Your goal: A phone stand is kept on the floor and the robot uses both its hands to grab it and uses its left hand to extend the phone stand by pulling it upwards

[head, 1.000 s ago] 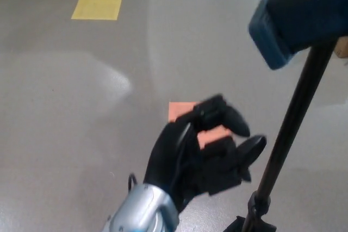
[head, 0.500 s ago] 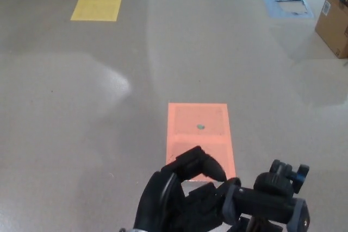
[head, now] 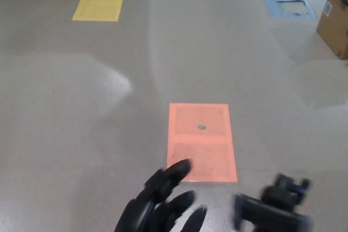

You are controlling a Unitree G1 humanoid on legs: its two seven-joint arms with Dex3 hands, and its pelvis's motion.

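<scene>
The top of the black phone stand (head: 272,210) shows at the bottom right of the head view, blurred, with its clamp head and knob. My left hand (head: 160,205) is at the bottom centre, just left of the stand and apart from it. Its fingers (head: 174,171) are spread and hold nothing. The stand's pole and base are below the frame. My right hand does not show.
An orange square (head: 201,140) is marked on the grey floor just beyond my left hand. A yellow square (head: 99,2) lies far left and a blue one (head: 286,0) far right. A cardboard box (head: 334,20) stands at the right edge.
My left hand has dropped lower and its fingers have spread apart. The stand's head has come away from the hand and shifted right and down; a second ago it stood taller.
</scene>
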